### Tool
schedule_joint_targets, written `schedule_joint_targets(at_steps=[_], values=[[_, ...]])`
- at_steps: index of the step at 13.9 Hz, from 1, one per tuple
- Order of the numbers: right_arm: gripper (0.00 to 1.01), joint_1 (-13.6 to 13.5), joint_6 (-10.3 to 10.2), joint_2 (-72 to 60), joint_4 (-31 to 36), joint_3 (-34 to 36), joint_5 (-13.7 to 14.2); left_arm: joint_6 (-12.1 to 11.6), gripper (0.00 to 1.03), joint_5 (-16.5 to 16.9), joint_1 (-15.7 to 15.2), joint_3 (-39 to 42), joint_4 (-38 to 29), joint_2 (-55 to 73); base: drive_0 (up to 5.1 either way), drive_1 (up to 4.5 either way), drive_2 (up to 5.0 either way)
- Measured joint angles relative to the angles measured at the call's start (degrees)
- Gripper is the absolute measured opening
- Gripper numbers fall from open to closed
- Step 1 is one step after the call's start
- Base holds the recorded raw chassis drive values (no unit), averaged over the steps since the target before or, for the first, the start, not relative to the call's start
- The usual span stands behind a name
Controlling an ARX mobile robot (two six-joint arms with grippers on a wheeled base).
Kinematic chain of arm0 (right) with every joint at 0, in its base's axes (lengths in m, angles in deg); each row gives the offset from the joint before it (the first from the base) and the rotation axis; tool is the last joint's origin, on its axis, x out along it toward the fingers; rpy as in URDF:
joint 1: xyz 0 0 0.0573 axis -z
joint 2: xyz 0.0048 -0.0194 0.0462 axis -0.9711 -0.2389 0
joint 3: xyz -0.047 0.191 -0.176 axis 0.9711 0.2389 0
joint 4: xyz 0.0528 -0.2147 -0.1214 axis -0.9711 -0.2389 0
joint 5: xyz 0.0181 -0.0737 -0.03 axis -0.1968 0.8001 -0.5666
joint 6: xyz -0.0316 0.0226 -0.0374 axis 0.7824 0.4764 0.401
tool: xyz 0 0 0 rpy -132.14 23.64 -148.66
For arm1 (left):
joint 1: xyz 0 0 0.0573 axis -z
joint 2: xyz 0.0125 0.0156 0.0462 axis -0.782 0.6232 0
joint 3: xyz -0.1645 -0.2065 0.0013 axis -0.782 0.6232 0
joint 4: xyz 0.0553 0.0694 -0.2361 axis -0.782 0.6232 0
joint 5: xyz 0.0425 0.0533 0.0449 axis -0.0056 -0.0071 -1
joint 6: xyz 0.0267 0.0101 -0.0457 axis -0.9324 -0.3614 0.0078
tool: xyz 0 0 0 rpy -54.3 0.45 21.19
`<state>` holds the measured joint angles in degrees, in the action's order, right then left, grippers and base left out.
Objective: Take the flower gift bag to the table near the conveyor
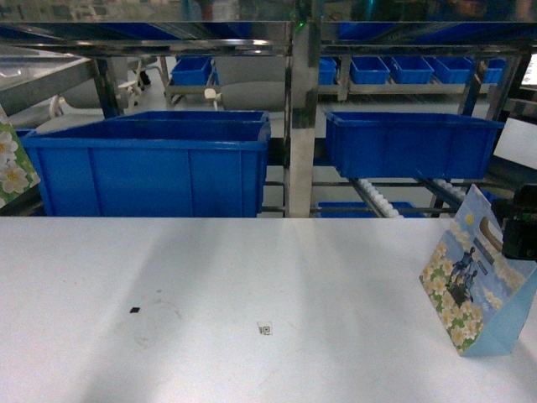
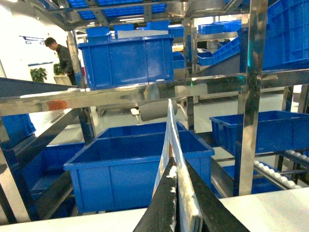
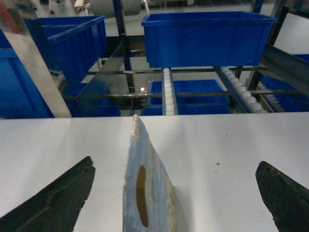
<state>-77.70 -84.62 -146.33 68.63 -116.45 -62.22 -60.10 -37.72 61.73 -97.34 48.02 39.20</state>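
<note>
Blue-sided floral bag (image 1: 474, 273): stands upright on the table (image 1: 252, 285), near right, conveyor (image 1: 382, 200) rollers beyond the far edge. Right gripper (image 3: 174, 193): spread wide, one finger (image 3: 53, 200) each side of the bag's top edge, not touching. Second bag (image 2: 176, 164): pinched upright in the closed left gripper (image 2: 177, 212), over the table's left edge. Handling note, as a judgement: retract the right gripper straight up and clear, avoiding the handle hole, so the bag stays standing.
</note>
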Motion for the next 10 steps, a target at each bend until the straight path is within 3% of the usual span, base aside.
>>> schedule_joint_targets(at_steps=[1,3,5,7,10], values=[[1.0,0.0,-0.11,2.99,1.03,1.84,1.99,0.0,0.02,0.0,0.0,0.0,0.02,0.0,0.0,0.0,0.0],[0.98,-0.02,0.11,10.82,1.77,6.58,4.94,0.0,0.02,0.0,0.0,0.0,0.02,0.0,0.0,0.0,0.0],[0.98,0.11,0.11,20.9,-2.12,12.09,6.08,0.0,0.02,0.0,0.0,0.0,0.0,0.0,0.0,0.0,0.0],[0.98,0.09,-0.04,35.3,-10.67,18.64,7.37,0.0,0.02,0.0,0.0,0.0,-0.02,0.0,0.0,0.0,0.0],[0.98,1.51,-0.59,60.48,-29.73,26.23,8.59,0.0,0.02,0.0,0.0,0.0,0.02,0.0,0.0,0.0,0.0]])
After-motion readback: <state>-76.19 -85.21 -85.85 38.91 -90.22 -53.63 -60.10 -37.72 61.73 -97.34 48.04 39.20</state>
